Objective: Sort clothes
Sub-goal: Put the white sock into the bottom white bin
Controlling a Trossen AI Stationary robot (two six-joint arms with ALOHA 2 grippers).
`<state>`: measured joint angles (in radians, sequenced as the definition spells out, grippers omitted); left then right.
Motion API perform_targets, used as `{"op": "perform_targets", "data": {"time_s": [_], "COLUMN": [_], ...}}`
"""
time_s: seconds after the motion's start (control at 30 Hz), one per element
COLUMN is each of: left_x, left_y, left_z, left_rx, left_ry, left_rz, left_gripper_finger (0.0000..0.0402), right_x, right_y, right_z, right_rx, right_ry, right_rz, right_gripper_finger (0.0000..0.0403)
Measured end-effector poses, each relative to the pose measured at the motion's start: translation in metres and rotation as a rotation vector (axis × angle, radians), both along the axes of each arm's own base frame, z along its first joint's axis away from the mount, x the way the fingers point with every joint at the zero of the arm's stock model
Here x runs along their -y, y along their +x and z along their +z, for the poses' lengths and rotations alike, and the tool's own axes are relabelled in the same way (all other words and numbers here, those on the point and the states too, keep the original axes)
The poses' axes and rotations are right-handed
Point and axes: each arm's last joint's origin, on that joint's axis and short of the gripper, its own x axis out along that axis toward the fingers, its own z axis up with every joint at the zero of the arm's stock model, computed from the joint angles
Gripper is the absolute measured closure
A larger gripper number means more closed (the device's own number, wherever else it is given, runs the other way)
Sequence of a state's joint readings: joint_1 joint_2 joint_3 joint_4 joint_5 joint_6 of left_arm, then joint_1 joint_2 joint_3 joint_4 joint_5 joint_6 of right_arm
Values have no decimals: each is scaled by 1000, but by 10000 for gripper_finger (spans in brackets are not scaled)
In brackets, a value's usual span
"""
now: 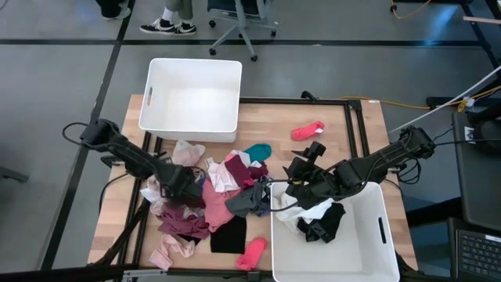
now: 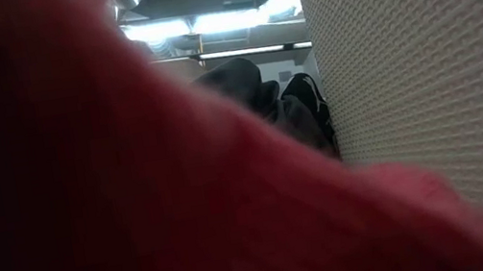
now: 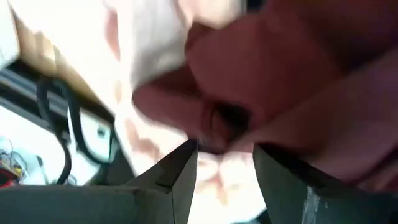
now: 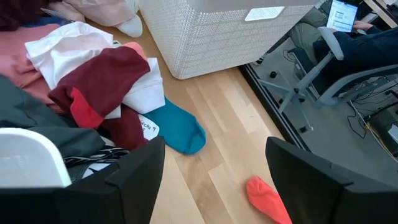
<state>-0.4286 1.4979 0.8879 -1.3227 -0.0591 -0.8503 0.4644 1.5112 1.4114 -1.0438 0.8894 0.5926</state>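
The clothes lie in a heap [image 1: 207, 196] at the table's left middle: pink, maroon, white and black pieces. My left gripper [image 1: 186, 190] is open, low over the heap's left part, with maroon and pale pink cloth [image 3: 267, 81] right in front of its fingers [image 3: 183, 171]. My right gripper [image 1: 283, 185] is open and empty at the near bin's far-left corner. A dark grey garment [image 1: 246, 200] lies beside that corner and also shows in the right wrist view [image 4: 31, 115]. A teal sock [image 4: 180, 130] and a red sock [image 4: 267, 196] lie on bare wood. My left gripper comes at the maroon and pink cloth [image 3: 217, 134] from above with its fingers apart. I cannot tell whether the fingertips touch the cloth.
An empty white bin [image 1: 192, 98] stands at the far left. A second white bin [image 1: 376, 243] at the near right holds white and black garments [image 1: 317, 219]. A pink piece [image 1: 252, 252] lies near the front edge. Red cloth [image 2: 131, 172] covers most of the low view.
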Motion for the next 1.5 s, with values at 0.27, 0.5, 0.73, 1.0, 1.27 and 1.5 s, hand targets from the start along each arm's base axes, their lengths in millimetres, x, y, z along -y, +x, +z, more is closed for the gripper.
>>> {"op": "perform_targets", "data": {"time_s": [0.27, 0.5, 0.73, 1.0, 1.27, 1.5], "left_x": [3, 15, 3, 8, 29, 46], "left_y": [29, 69, 77, 32, -13, -32], "left_z": [-31, -32, 1, 59, 63, 27], "left_rx": [179, 557, 557, 502, 310, 190], "left_ry": [77, -42, 29, -98, -148, -262], "left_rz": [-137, -355, -368, -179, 55, 189], "left_gripper_finger": [254, 254, 254, 254, 254, 254], "right_x": [0, 0, 0, -1, -1, -1], "right_y": [0, 0, 0, 1, 1, 1], "right_z": [0, 0, 0, 0, 0, 0], "right_rx": [0, 0, 2, 5, 5, 8], "right_ry": [3, 11, 13, 15, 13, 15], "right_rz": [1, 4, 3, 3, 3, 4], "right_gripper_finger": [123, 123, 123, 123, 123, 123]}}
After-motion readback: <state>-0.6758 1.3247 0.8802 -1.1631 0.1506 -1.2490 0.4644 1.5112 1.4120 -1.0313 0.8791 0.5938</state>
